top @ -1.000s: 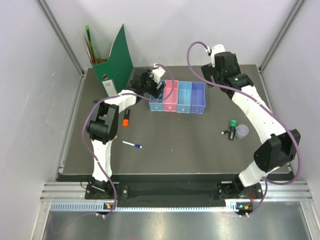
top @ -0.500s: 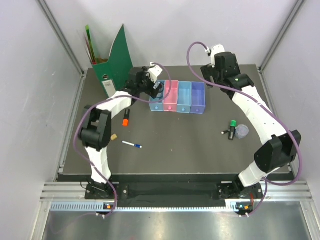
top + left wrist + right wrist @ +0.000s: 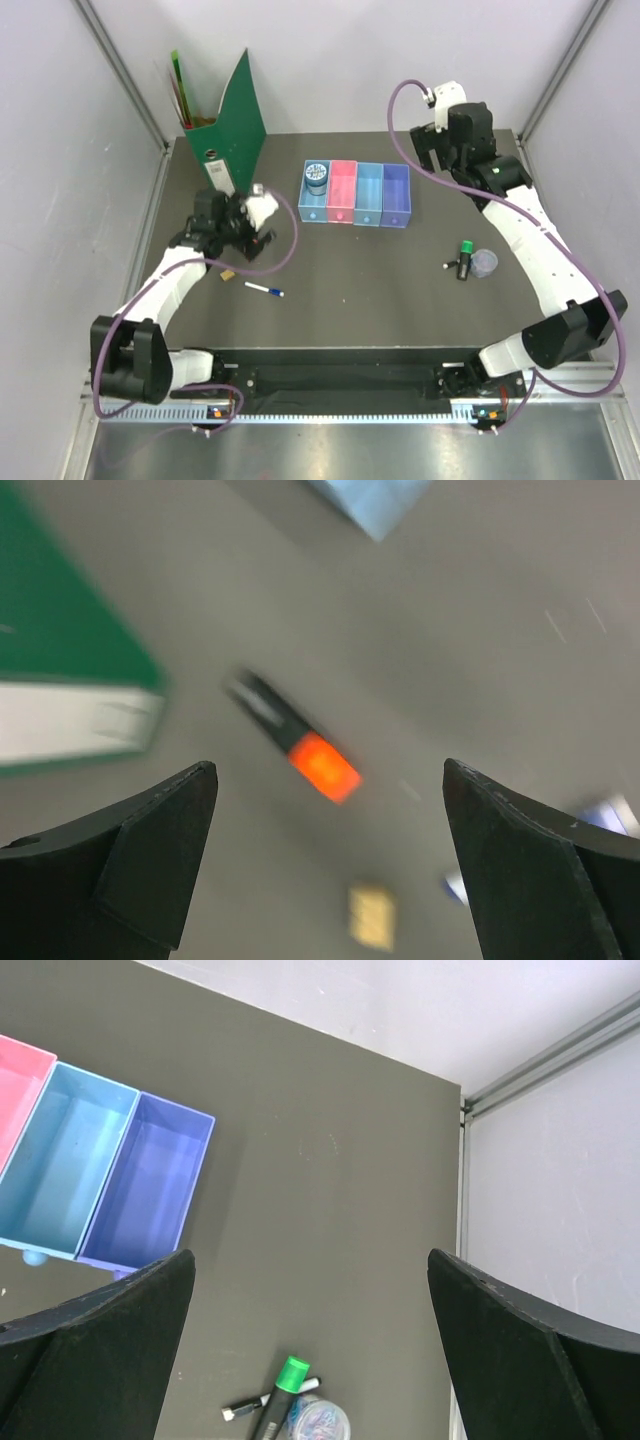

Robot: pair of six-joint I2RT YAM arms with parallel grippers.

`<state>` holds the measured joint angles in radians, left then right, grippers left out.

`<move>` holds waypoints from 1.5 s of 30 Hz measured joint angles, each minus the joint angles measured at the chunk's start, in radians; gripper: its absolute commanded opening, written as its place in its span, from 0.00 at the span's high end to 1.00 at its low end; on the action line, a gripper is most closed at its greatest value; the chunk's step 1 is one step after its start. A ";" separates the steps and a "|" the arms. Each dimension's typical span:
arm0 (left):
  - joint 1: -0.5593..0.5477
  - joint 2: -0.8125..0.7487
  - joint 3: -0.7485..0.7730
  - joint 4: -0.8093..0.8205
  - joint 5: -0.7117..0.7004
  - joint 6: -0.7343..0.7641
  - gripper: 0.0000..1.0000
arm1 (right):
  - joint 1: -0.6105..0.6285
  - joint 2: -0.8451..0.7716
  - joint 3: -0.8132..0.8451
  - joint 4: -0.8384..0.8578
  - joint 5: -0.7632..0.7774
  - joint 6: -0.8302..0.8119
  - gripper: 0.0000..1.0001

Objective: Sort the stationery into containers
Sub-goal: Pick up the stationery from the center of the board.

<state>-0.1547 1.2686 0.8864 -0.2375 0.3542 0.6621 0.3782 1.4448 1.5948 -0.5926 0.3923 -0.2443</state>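
The highlighter [image 3: 295, 738] lies flat on the table [image 3: 350, 300] at mid-left of the top view, hard to make out there beneath the left gripper [image 3: 328, 765]. That gripper's jaws stand wide apart and empty right above the highlighter, likely lined up for a pick. A pen [image 3: 264, 290] and a small tan bit [image 3: 228, 273] lie just below it in the frame. At upper centre the four trays [image 3: 396, 195] stand in a close row. The blue tray [image 3: 310, 205] at the left end holds a dark disc [image 3: 317, 176], and the others look empty. At mid-right a marker [image 3: 464, 258] and a clear disc [image 3: 484, 262] lie side by side, unsorted. The right gripper [image 3: 310, 1255] hangs spread and empty over the upper right, seemingly parked clear of the trays. A green folder [image 3: 238, 120] stands at upper left
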 measured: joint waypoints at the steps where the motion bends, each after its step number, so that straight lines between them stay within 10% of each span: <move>1: 0.005 -0.014 -0.035 -0.031 0.012 0.029 0.01 | 0.000 -0.005 0.000 0.000 -0.001 0.000 0.00; 30: 0.339 0.243 -0.055 -0.480 0.211 0.627 0.11 | 0.006 -0.073 -0.098 -0.007 -0.001 -0.018 0.00; 45: 0.346 0.268 -0.069 -0.353 0.188 0.607 0.53 | 0.006 -0.074 -0.109 -0.008 -0.001 -0.018 0.00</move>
<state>0.1913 1.5368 0.8169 -0.5903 0.5419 1.2686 0.3843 1.3708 1.4857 -0.6006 0.3912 -0.2626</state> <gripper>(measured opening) 0.550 0.995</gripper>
